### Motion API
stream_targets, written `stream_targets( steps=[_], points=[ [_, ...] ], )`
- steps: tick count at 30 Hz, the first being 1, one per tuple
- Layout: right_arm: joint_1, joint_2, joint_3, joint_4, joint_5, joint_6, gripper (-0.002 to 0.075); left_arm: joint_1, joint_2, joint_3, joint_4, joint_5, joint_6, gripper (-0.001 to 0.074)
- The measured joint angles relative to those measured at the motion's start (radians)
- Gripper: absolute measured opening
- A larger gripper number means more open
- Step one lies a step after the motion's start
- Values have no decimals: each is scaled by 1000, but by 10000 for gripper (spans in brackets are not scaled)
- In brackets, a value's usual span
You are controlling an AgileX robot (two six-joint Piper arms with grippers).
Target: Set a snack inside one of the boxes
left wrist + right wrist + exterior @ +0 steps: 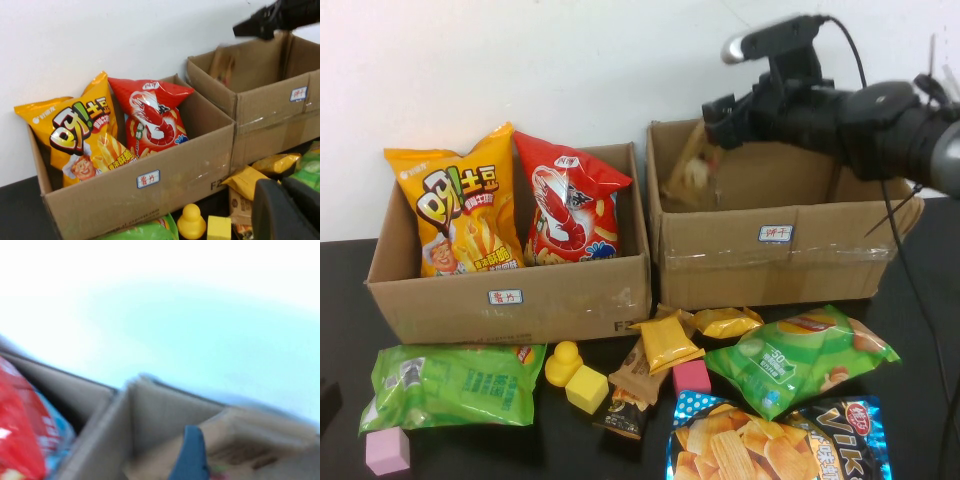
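Cardboard walls of the right box (pixel 775 262) stand just below the right claw (pixel 718 122), poised over the back left corner for a drop. A crinkly tan snack packet (pixel 695 172) is falling there, free of the open claw. The left claw (pixel 285 210) sits well above the bench (pixel 340 300), closed and empty.

Black counter (pixel 340 270) carries two cardboard boxes side by side, left box (pixel 510 300) and right box (pixel 770 265); in front lie green bags (pixel 450 385), (pixel 800 355), small yellow packets (pixel 670 345), a yellow duck (pixel 562 362), what look like foam blocks (pixel 387 452)
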Motion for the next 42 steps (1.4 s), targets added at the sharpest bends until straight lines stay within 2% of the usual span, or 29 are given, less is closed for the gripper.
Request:
stream_targets(
  steps=[3, 6, 8, 11, 16, 21, 36, 42],
  points=[
    [-2, -66, 0, 2, 81, 0, 499, 0, 0, 0, 1, 12, 0, -3],
    [-2, -166, 0, 2, 193, 2, 295, 0, 0, 0, 1, 21, 0, -3],
    [-2, -243, 2, 4, 231, 12, 132, 0, 0, 0, 1, 25, 0, -3],
    [-2, -356, 52, 10, 232, 48, 37, 0, 0, 0, 1, 36, -2, -3],
    [-2, -539, 252, 12, 209, 41, 6, 0, 0, 0, 2, 55, -2, -3],
    [-2, -776, 496, 24, 229, -54, 0, 0, 0, 0, 2, 62, -2, -3],
    [-2, -1448, 995, 36, 490, -105, -1, 0, 0, 0, 2, 64, -2, -2],
    [-2, -1698, 1198, -12, 420, -79, -1, 0, 0, 0, 4, 64, -2, -3]
  ],
)
